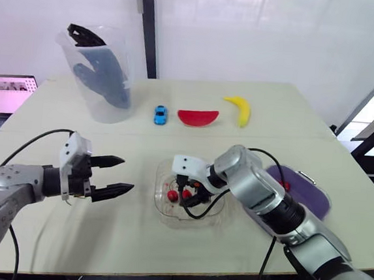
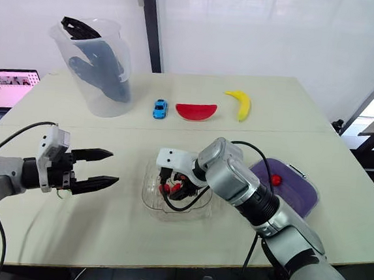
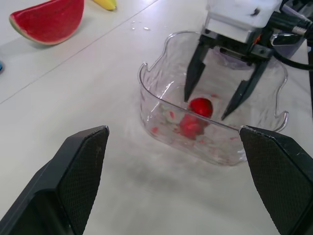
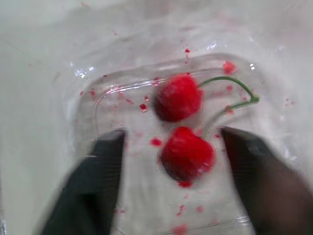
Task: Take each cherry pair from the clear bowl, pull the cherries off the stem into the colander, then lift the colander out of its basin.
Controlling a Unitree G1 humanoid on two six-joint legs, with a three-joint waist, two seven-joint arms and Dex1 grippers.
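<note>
Nearest, at 9 o'clock of the bowl (image 3: pixel 146 100), the left pincer (image 1: pixel 126 175) is held above the worktop (image 1: pixel 132 240). Its fingers are wide apart, nothing is held in it, and it is aimed toward the bowl.

At centre the right pincer (image 3: pixel 206 108) is lowered inside the bowl. Its fingers are spread to either side of the cherry pair (image 4: pixel 187 152) and are not closed on it. Contact with the fruit cannot be confirmed. The pair is seen lying on the bowl floor, both cherries on the green stem. Red juice spots are noted around them. No other pair can be made out in the bowl.

At 3 o'clock of the bowl, just beyond the right arm, the purple colander (image 1: pixel 313 198) is seen low on the worktop. A small red thing (image 1: pixel 286 185), likely a cherry, is seen in it.

Progress, as judged: some fruit is probably already dropped. This pair is not yet gripped or pulled apart. The lift of the colander is not yet done.

Farther, at 12 o'clock, a toy car (image 1: pixel 160 115), a watermelon slice (image 1: pixel 197 117) and a banana (image 1: pixel 240 109) are lined up. At 10 o'clock a clear jug (image 1: pixel 101 73) with dark items inside is placed. A laptop (image 1: pixel 4 92) is seen off the far left edge.
</note>
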